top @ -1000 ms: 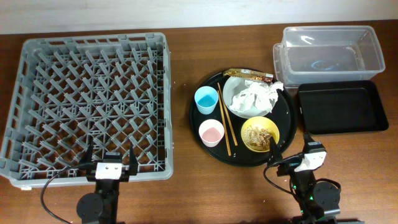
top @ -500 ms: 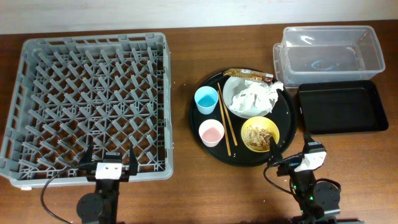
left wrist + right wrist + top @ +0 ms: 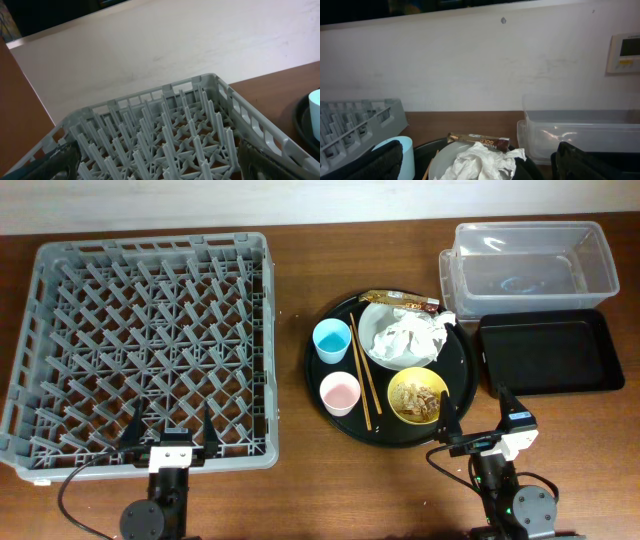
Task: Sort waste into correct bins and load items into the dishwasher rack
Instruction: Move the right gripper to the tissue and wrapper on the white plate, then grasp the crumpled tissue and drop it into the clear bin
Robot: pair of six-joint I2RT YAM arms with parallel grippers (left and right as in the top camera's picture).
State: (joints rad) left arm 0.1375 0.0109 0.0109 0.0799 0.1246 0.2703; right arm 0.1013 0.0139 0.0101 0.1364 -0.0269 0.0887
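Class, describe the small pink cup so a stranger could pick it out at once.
Find the round black tray right of the grey rack. Left of the chopsticks on it stand two cups. The pink cup is the lower one in the overhead view, below the light-blue cup.

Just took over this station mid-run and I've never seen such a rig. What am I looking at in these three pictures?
Two robot arms sit at the table, each ending in a two-finger gripper. One picture is from a fixed camera overhead; the other two are from cameras on the wrists, looking forward. The left gripper faces the grey dishwasher rack; the right gripper faces a round black tray. On it: a blue cup, a pink cup, chopsticks, a plate with crumpled tissue, a yellow bowl of noodle scraps, and a snack wrapper. A clear tub and a black rectangular tray stand to its right. Both grippers are open and hold nothing.
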